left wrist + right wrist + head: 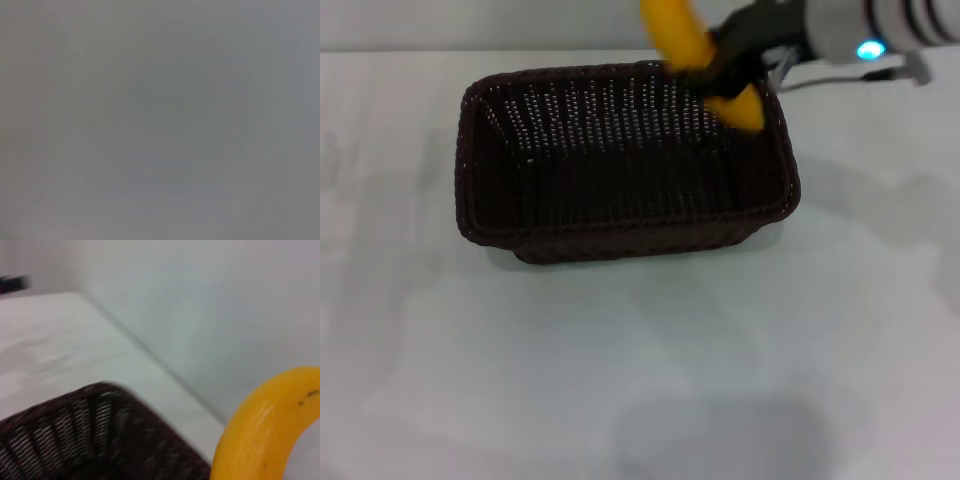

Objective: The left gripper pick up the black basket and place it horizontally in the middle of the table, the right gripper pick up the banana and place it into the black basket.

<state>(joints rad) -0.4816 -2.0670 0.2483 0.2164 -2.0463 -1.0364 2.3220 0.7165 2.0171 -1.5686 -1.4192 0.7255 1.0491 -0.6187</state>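
The black basket (620, 160) lies lengthwise near the far edge of the white table (640, 360). My right gripper (725, 70) comes in from the upper right and is shut on the banana (695, 55). It holds the banana over the basket's far right corner, tilted, one end sticking up and the other down inside the rim. In the right wrist view the banana (265, 430) curves close by above the basket's rim (100, 425). My left gripper is out of view; the left wrist view shows only plain grey.
A pale wall (200, 315) runs behind the table's far edge. Bare white tabletop lies in front of the basket and on both sides of it.
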